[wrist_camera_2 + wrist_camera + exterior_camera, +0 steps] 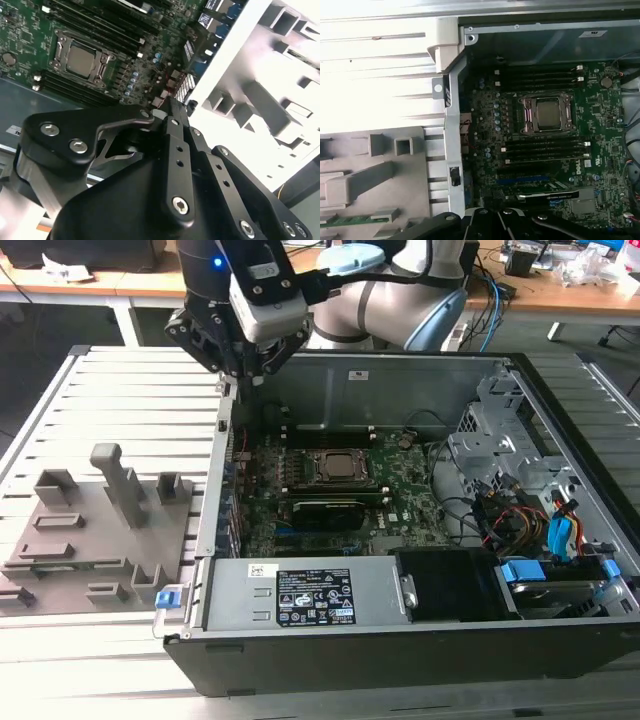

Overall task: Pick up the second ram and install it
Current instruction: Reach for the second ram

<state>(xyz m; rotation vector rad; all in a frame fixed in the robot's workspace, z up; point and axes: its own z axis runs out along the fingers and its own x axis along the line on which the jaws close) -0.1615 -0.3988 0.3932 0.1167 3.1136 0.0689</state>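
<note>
Inspection finding: the black two-finger gripper (243,373) hangs above the wall of the open black computer case (420,665) on the exterior view's left, between the grey moulded parts holder (60,540) and the large green motherboard (410,490). Its jaws are drawn together and carry nothing. The second ram (347,220), a narrow green circuit-board stick, lies in a slot of that holder, probably seated there to keep it located for a grasp. It is not yet picked up.

The case wall (212,500) (upright, below the pincer (240,378)) separates the grey holder (90,540) from the motherboard (410,475).
</note>
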